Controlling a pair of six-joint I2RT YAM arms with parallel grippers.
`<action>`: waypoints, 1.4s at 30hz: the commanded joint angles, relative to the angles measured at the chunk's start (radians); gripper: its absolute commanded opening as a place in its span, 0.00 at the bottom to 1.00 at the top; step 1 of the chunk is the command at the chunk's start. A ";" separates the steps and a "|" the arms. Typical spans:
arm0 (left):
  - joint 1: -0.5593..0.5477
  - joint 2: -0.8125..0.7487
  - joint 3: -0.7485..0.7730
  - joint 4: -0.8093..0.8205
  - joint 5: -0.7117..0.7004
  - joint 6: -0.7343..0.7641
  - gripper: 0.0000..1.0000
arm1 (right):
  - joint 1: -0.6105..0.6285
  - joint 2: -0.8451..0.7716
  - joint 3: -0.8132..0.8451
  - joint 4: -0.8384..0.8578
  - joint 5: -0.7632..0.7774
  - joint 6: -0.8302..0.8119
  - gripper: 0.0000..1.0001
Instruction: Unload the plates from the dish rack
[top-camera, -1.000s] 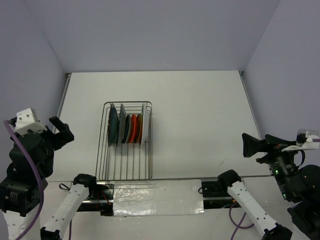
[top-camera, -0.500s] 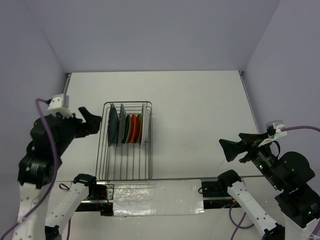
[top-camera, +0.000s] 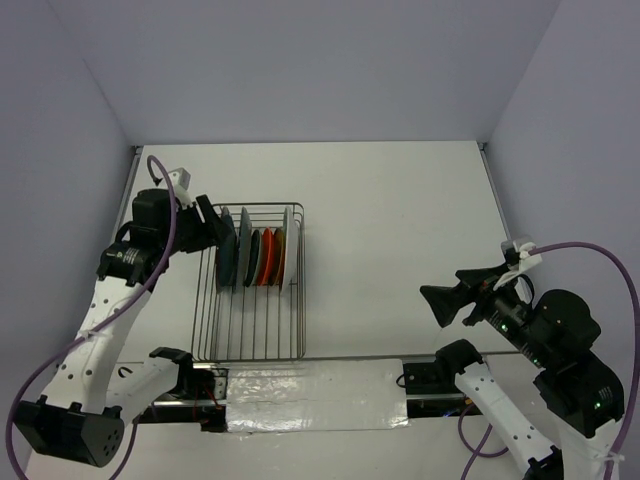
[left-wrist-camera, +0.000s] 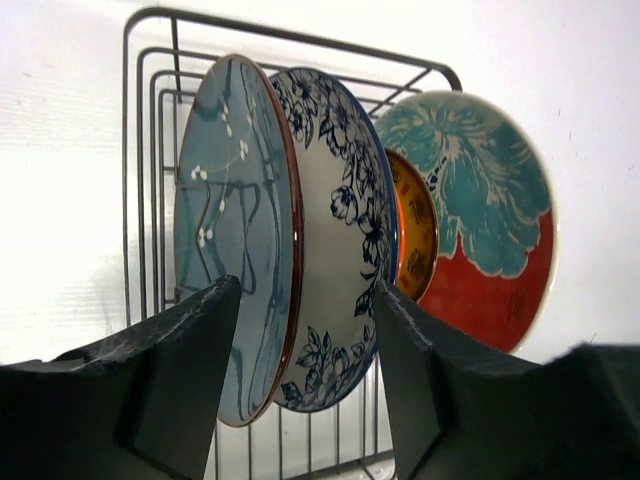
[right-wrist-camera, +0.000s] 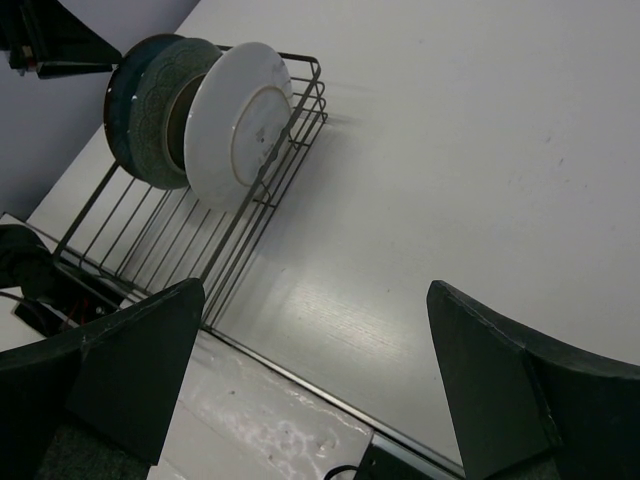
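Now: step 1 of the unload, approach/grasp on the first plate. Nothing is out of the rack yet. Rectangular grey wire dish rack (top-camera: 252, 340) sits L of table centre, ~9 o'clock. Round plates (top-camera: 258, 258) stand on edge in a tight row in its 12 o'clock half; the 6 o'clock half is bare wire.

L gripper (top-camera: 215, 232) is at the 9 o'clock end of the row, level w/ the end plate. Wrist view: black fingers (left-wrist-camera: 180, 380) stand apart at roughly mid-width, not full spread, nothing held. Between them show the lower rims of the blue-grey plate with white blossom sprigs and a brown rim (left-wrist-camera: 235, 250) and, just beside it at 3 o'clock, the white plate with a blue floral rim (left-wrist-camera: 345, 250). Further along: small yellow-orange plate (left-wrist-camera: 415, 235), then large red plate with a teal flower (left-wrist-camera: 480, 220). Cannot tell if either pad touches a rim.

R gripper (top-camera: 440, 300) hovers at 3 o'clock of the rack, well apart from it, jaws fully spread, empty. Its cam looks at the row from the other end, white plate back (right-wrist-camera: 240, 120) foremost.

Judgement, next move: L jaws span two plates and should take only the blue-grey one. One finger prob. has to enter the thin gap btw. it and the floral plate, then pinch the rim & lift straight up clear of the prongs. Risk: the neighbour gets dragged or tipped.
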 joint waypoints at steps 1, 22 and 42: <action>-0.002 -0.001 -0.007 0.064 -0.022 -0.003 0.67 | -0.002 -0.016 -0.017 0.068 -0.035 -0.006 1.00; -0.002 0.038 -0.013 0.056 0.016 0.042 0.13 | -0.002 0.001 -0.026 0.083 -0.029 0.016 1.00; -0.002 0.144 0.390 -0.114 -0.085 0.223 0.00 | -0.005 0.030 0.006 0.085 -0.005 0.024 1.00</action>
